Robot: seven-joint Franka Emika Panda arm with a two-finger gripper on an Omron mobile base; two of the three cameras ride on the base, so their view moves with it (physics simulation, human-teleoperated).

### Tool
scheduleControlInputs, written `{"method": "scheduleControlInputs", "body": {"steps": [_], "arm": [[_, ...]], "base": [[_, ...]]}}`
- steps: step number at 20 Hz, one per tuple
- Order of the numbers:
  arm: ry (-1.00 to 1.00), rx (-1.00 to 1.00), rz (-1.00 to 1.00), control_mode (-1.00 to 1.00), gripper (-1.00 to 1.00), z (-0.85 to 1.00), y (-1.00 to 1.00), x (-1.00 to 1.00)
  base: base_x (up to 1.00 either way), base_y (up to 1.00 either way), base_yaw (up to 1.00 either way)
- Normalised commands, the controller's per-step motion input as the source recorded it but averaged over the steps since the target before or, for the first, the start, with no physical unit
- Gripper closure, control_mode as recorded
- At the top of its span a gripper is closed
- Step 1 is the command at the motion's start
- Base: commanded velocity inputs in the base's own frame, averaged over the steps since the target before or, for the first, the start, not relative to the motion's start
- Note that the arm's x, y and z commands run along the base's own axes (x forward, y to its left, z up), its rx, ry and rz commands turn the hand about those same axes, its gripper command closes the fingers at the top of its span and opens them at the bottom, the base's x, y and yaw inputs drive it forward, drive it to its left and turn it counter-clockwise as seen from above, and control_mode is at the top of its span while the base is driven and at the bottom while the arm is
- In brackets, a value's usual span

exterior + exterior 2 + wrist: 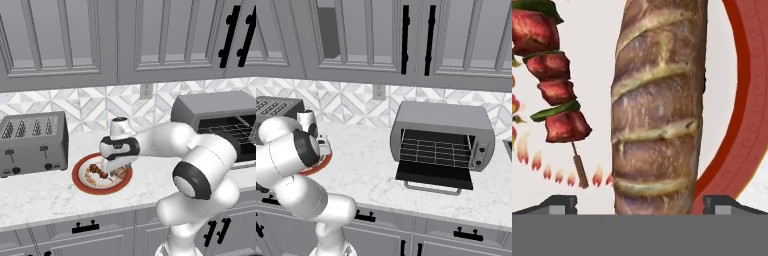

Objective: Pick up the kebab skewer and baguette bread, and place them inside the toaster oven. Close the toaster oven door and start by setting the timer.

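1. The gripper [111, 167] is hanging low over a red-rimmed plate [80, 181] near the front edge of the worktop [40, 192], its fingers spread wide apart and holding nothing.
2. In the hand view, one dark fingertip [562, 204] is standing at the lower left and the other at the lower right, with the baguette bread [657, 107] lying lengthwise between them; whether they are touching the loaf I cannot tell.
3. The baguette bread is resting on the plate's white centre, close to the plate's red rim [747, 125].
4. The kebab skewer [556, 90] is lying on the same plate just beside the loaf, apart from it, showing red meat chunks with green pieces between and a bare stick end.
5. The toaster oven [442, 137] is sitting toward the back edge of the worktop, well apart from the plate, with its wire rack [436, 150] showing inside.
6. The toaster oven door [433, 175] is lying folded down and open, its silver bar handle pointing toward the front edge.
7. A slotted silver toaster [32, 142] is standing on the worktop's back part, near the plate on the side away from the oven.
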Motion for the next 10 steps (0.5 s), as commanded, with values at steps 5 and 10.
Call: {"method": "scheduleControlInputs", "body": {"steps": [5, 10], "arm": [[-0.07, 0.00, 0.00, -1.00, -1.00, -0.12, -0.16, -0.32], [-0.03, 0.00, 0.00, -1.00, -1.00, -0.13, -0.08, 0.26]], "base": [[0.00, 0.00, 0.00], [0.00, 0.00, 0.00]]}}
